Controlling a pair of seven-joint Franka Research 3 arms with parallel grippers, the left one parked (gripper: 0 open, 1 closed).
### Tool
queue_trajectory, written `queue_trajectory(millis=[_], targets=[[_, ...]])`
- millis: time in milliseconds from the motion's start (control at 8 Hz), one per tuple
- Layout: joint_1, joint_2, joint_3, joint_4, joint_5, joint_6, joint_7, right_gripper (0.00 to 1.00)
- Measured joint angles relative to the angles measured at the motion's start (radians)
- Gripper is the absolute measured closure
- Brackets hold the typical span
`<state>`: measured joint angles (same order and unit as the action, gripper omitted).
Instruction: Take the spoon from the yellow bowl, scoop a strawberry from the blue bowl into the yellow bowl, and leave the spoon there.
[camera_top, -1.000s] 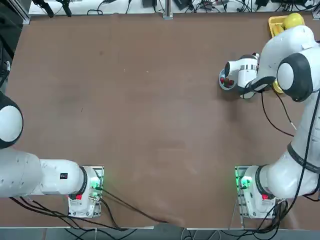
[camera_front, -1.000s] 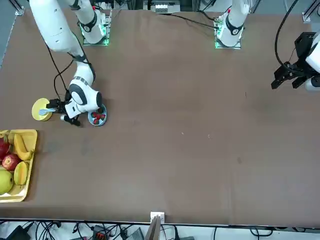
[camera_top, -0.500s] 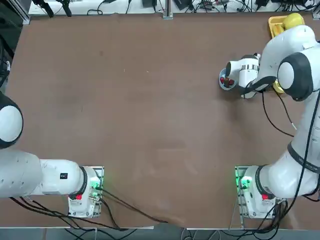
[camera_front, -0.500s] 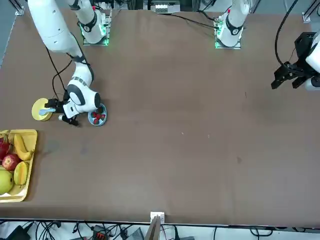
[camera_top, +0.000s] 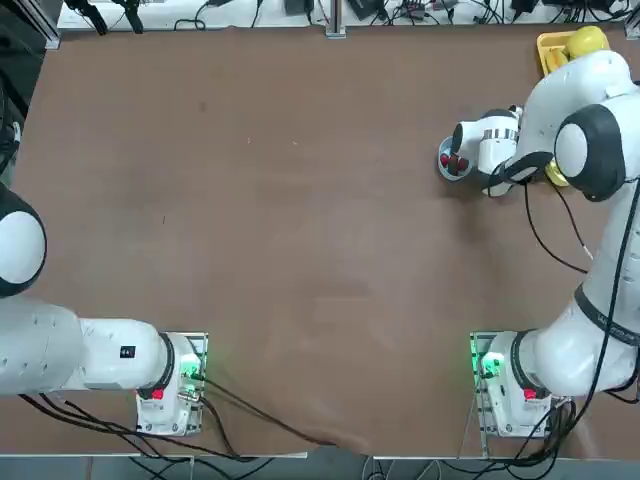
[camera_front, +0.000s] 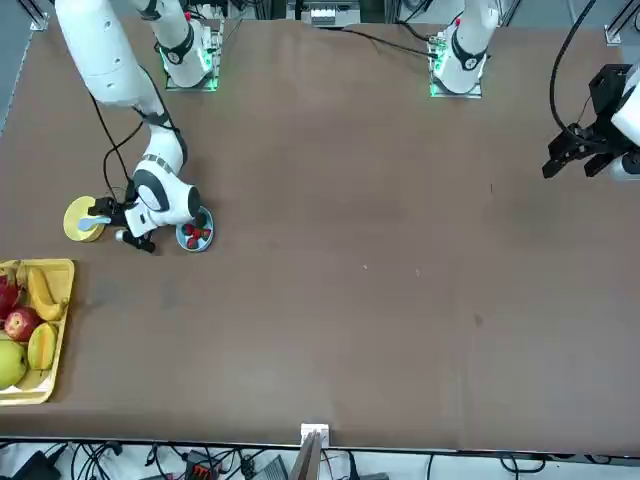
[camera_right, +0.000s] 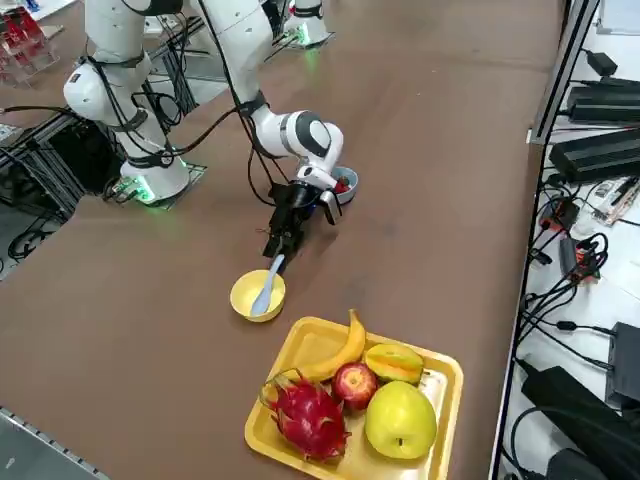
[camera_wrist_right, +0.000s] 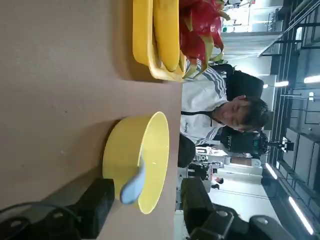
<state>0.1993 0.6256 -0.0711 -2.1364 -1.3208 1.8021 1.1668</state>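
The right gripper (camera_wrist_right: 145, 210) is being held low over the table (camera_right: 430, 200) just beside the yellow bowl (camera_wrist_right: 137, 160), its fingers (camera_wrist_right: 97, 207) spread to either side of the spoon (camera_wrist_right: 132, 185) handle without yet being closed on it. The spoon is being carried by the yellow bowl, its handle leaning out over the rim toward the gripper, while the blue bowl (camera_right: 345, 186) with its strawberries (camera_front: 195, 236) is being kept just behind the wrist. The spoon is being judged light, stiff and slippery, so the exposed handle end is being recommended as the grasp point, with care that the light bowl is not being tipped.
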Motion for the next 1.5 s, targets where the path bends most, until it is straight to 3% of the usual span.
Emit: queue_trajectory(millis=[1500], targets=[[0.001,0.05,0.0,0.046,0.0,-0.075,0.003,0.26]])
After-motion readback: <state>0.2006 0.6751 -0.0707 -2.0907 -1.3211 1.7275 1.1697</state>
